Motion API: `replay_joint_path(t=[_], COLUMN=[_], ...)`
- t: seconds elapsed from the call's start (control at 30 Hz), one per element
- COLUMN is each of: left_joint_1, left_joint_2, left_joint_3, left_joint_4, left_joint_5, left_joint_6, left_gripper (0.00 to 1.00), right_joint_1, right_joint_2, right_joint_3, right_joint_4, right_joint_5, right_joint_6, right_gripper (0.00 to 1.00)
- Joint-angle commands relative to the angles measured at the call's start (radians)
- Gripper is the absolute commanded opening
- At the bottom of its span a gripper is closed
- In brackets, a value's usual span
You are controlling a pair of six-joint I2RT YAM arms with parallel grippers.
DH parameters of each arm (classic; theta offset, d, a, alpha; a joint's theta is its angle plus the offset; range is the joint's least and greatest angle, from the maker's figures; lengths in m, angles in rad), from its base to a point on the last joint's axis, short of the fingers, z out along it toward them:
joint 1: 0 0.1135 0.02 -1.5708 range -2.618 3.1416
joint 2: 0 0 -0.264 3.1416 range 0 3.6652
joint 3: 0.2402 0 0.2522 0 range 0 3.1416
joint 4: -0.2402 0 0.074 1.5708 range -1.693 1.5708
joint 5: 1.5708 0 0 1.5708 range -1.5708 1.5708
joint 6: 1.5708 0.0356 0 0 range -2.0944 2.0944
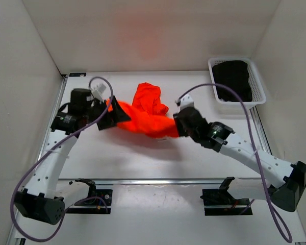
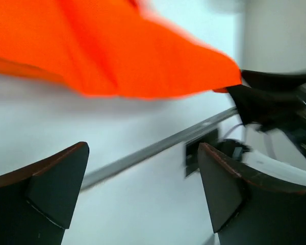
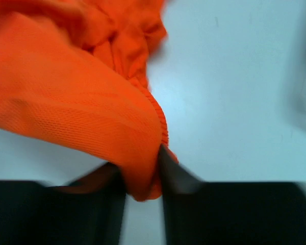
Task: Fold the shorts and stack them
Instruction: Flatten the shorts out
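The neon-orange shorts [image 1: 149, 115] hang bunched between the two arms, lifted partly off the white table [image 1: 143, 158]. My right gripper [image 1: 179, 125] is opening around the shorts' elastic edge; the right wrist view shows the fabric [image 3: 81, 102] still between its fingers [image 3: 181, 178]. My left gripper [image 1: 115, 115] is at the shorts' left end with its jaws wide apart. In the left wrist view it [image 2: 143, 153] holds nothing, and the shorts [image 2: 132, 56] stretch above it toward the right gripper [image 2: 265, 102]. No drawstring shows.
A white basket [image 1: 258, 84] holding a dark garment [image 1: 233, 76] stands at the back right of the table. White walls close in the left, back and right sides. A metal rail [image 1: 153, 180] runs along the near edge.
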Motion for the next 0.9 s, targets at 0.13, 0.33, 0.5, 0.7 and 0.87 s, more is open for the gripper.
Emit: replay_joint_path(t=[0.13,0.33,0.5,0.7,0.87], left_joint_1=[0.053,0.043,0.091,0.187,0.208], left_joint_2=[0.05,0.216,0.255,0.276,0.417], left_joint_3=[-0.162,-0.078,-0.22,-0.418,-0.428], left_joint_4=[-0.039,-0.12,-0.141,0.017,0.088], left_joint_5=[-0.184,-0.411,-0.519,-0.389,-0.379], left_joint_6=[0.045,0.001,-0.066,-0.091,-0.08], left_gripper=[0.68,0.12,0.55,0.99,0.99], right_joint_1=[0.107,-0.011,-0.254,-0.322,-0.391], right_joint_2=[-0.044,-0.119,-0.226,-0.395,-0.462], right_joint_3=[-0.132,-0.132,-0.337,-0.683,-0.853], right_joint_4=[-0.208,-0.302,-0.238,0.04,0.192], right_joint_5=[0.243,0.129,-0.365,-0.688,-0.772], right_joint_6=[0.292,0.494,0.678,1.014,1.163], right_gripper=[0.79,0.74,0.73,0.81,0.82])
